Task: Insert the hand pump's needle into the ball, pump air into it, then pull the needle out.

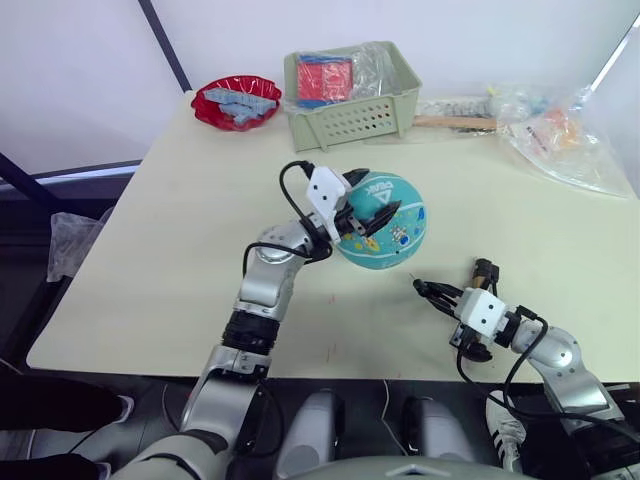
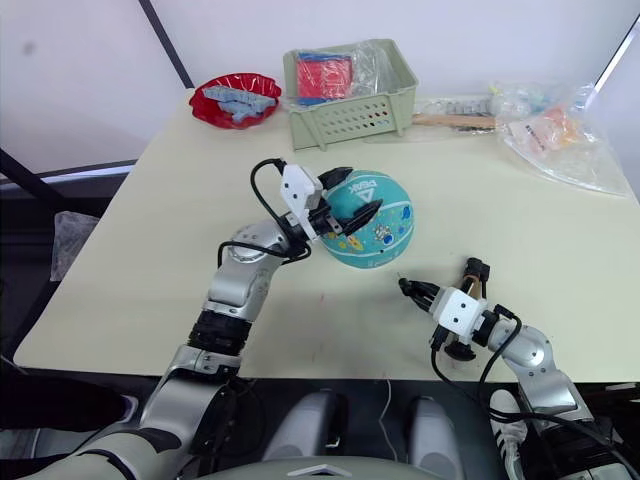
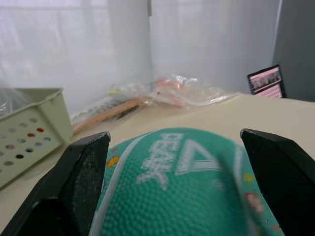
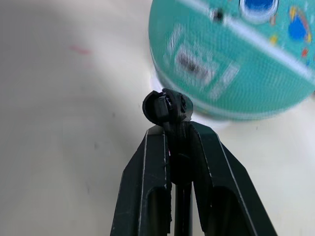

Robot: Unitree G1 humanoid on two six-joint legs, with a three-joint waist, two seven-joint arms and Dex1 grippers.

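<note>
The teal ball [image 1: 392,232] rests mid-table. My left gripper [image 1: 368,203] reaches over its left side, one finger [image 3: 74,182] spread on each side of the ball's top, not gripping it. My right gripper [image 1: 428,291] is just right of and in front of the ball [image 4: 236,59], shut on the black hose tip [image 4: 165,105], which points at the ball's white label patch [image 4: 197,61] a short gap away. The thin needle [image 1: 409,272] barely shows. Part of the hand pump [image 1: 485,271] shows on the table just behind my right wrist.
At the back of the table are a green basket [image 1: 350,115] holding a red packet, a red bowl [image 1: 235,100] to its left, and crumpled plastic bags [image 1: 560,135] with a wooden stick [image 1: 455,122] at the right. The table's front edge [image 1: 330,372] is close to my right gripper.
</note>
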